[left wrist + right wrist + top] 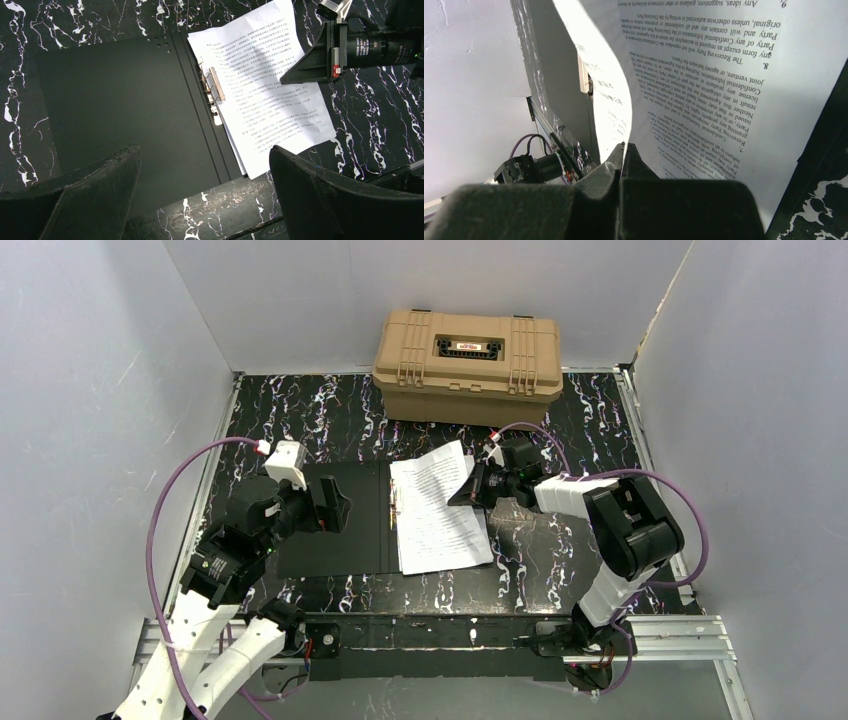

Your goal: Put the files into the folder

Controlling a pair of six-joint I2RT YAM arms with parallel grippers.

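**Folder open, sheet pinched**

Our left gripper hovers, jaws spread, over the left flap of the folder, likely ready to close it. The files lie on its right half. Our right gripper has its jaws pinching one sheet by the far right edge, probably to align it.

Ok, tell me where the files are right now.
In the top view the files lie mid-table, just right of the open folder's spine clip; the right gripper pinches their far right edge, curling it up.
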